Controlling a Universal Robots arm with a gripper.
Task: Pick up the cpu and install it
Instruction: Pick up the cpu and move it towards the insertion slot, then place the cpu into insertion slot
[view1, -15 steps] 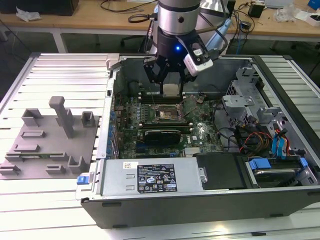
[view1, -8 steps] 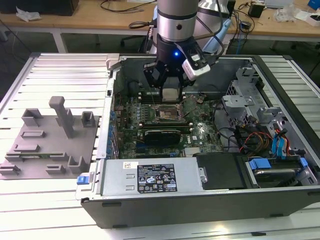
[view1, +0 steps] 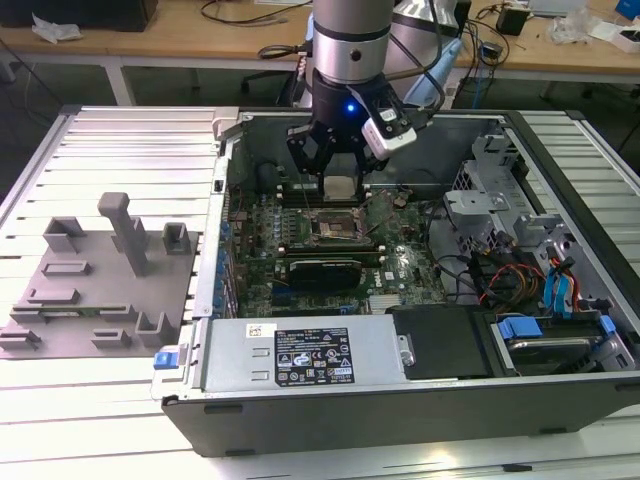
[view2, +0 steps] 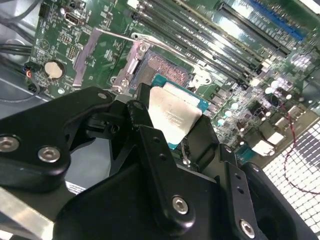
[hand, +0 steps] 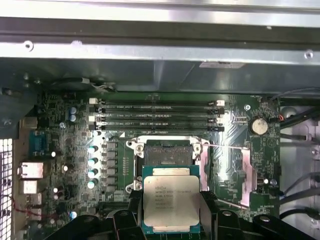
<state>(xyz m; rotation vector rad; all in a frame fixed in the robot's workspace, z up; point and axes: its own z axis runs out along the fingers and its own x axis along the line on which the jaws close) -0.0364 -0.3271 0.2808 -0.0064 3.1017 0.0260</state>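
1. My gripper (view1: 339, 183) is clamped on the cpu (view1: 340, 187). One finger presses on each of two opposite edges, and the chip sits between my fingertips.
2. In both wrist views the cpu (hand: 171, 204) shows its silvery metal top to the cameras. So I judge it is held top-up with its contact side facing down toward the board.
3. I am inside the open computer case (view1: 420, 400), which lies on the ribbed tabletop (view1: 120, 150). The motherboard (hand: 75, 150) is spread out beneath my gripper.
4. The relation that matters is between the chip and the socket. The socket (hand: 167, 152) lies just beyond my fingertips and below them. In the first wrist view the chip's far edge overlaps the socket's near edge.
5. In the exterior view the chip looks clear of the board and not seated. I judge it hangs above the socket and slightly short of it, though I cannot tell how large the gap is.
6. The socket looks open. A hinged plate (view2: 92, 50) seems swung out to one side of my gripper, and the contact field is bare.
7. The cpu is close to square, so it has no strong long axis. Its edges run parallel to the socket's edges, and the two gripped edges run away from me toward the memory slots (hand: 157, 115), which lie past the socket.
8. I see no obvious twist between chip and socket. I cannot make out the corner marking that would confirm which way round the chip is.
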